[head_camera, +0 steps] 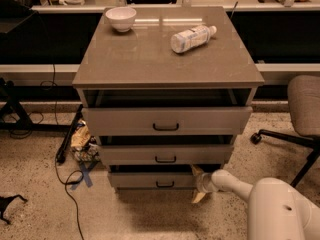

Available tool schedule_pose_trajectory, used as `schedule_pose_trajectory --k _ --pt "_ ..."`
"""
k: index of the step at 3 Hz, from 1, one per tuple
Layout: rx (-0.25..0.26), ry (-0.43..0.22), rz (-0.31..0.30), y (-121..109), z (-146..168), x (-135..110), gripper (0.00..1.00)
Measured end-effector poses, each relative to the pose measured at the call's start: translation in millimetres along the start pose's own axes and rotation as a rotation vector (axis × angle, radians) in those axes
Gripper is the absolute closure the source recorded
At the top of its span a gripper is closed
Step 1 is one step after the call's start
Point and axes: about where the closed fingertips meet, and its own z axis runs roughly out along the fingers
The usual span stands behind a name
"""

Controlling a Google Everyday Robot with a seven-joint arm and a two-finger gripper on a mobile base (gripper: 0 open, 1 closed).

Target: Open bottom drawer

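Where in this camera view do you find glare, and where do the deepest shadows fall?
Camera view: glare streaks the cabinet top between the bowl and bottle; deep shadow fills the gaps above each drawer front, including the bottom drawer, where the gripper sits at its right end.

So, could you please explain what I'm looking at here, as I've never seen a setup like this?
There is one camera, looking down at a grey-beige cabinet with three drawers. The white shape at the lower right is the robot's arm. Its gripper sits at the right end of the bottom drawer, jaws apart and holding nothing that I can see. On the cabinet top are a white bowl and a plastic bottle lying on its side. An office chair stands to the right.
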Motion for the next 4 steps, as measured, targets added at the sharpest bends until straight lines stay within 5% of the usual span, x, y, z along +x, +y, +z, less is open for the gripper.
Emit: schedule_pose_trajectory --k 1,3,4 --pt "-0.023 0.024 0.031 -11.2 10.0 -3.6 0.00" --pt "-0.087 0.075 0.094 -9.7 7.5 -3.8 0.50" --pt "-0.145 0.081 0.100 10.2 -11.4 -7.8 0.73"
